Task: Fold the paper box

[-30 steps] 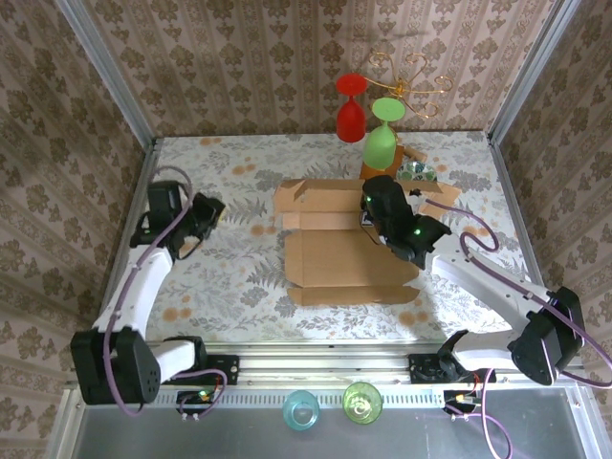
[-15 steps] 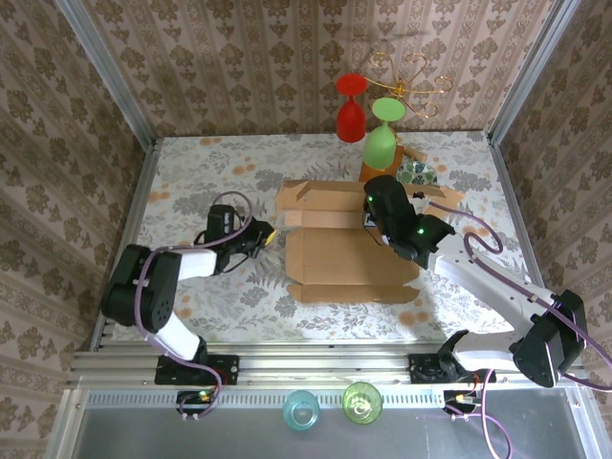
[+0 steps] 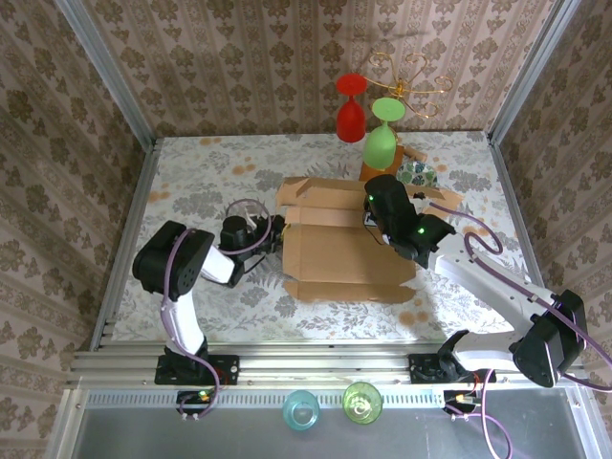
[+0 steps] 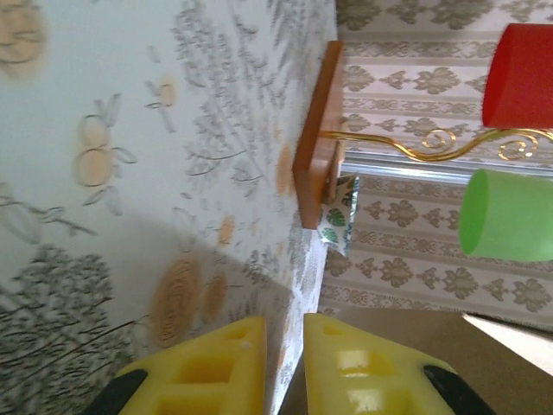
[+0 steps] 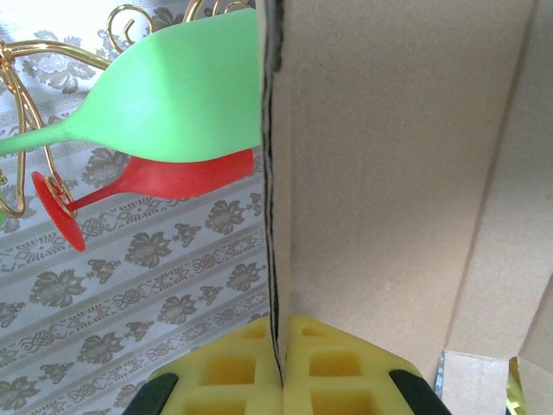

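From the overhead view, my left gripper [image 3: 273, 232] sits low on the floral-patterned bench [image 3: 191, 182], right at the 9 o'clock edge of the plain brown corrugated cardboard mailer box [image 3: 344, 253]. So the box lies at 3 o'clock from that gripper. On the left wrist camera the yellow fingers [image 4: 216, 363] stand a narrow crack apart. A patch of brown cardboard [image 4: 406, 346] shows just to their right. I cannot tell whether the box's edge sits in that gap.

The box lies mid-bench, mostly flat. Its long panels and creases run from 9 to 3 o'clock, stacked one behind another toward 12. A narrow flap strip runs along its 6 o'clock side.

My right gripper [image 3: 375, 206] is over the box's far right part, at about 1 o'clock on the sheet. On the right wrist camera its jaws are pinched tight on the edge of an upright cardboard flap [image 5: 397, 173].

I judge the left arm the nearer one for lifting the 9 o'clock side.
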Available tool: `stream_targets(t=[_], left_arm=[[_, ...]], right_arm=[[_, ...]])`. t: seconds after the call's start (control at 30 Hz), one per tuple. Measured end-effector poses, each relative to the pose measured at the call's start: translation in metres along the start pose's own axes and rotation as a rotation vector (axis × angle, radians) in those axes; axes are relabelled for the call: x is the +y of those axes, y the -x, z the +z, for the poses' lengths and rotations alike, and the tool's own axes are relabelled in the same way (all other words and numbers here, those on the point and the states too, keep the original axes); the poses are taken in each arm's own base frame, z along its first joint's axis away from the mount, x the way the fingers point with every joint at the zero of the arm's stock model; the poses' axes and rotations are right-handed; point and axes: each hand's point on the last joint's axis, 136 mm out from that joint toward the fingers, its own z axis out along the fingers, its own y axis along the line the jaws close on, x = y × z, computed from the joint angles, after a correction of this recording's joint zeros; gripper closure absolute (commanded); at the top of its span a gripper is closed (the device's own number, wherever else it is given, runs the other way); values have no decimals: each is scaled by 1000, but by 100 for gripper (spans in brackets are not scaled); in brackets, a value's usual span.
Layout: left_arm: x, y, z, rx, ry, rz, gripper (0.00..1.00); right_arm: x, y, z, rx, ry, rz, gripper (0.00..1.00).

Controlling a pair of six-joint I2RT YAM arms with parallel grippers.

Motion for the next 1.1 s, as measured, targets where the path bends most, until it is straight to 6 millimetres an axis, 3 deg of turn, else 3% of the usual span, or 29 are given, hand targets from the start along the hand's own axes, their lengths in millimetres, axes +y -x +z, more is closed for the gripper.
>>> stream_targets(t=[0.1,0.23,0.47,0.87,1.1], left_arm=[[-16,-3,-1,-7,-41,32,78],[-27,-21,0,14,-59,81,76],[-14,-35,-11,32,65,176,72],[24,-62,-16,78,479,498,64],[35,-50,-39,62,539,509,53]], right_arm=[[1,0,0,2,3,2,100],[2,-2,4,1,13,13,100],[-2,0,15,-11,12,16,100],[-18,-2,30,-16,2,0,100],[-41,-6,40,35,45,-104,100]])
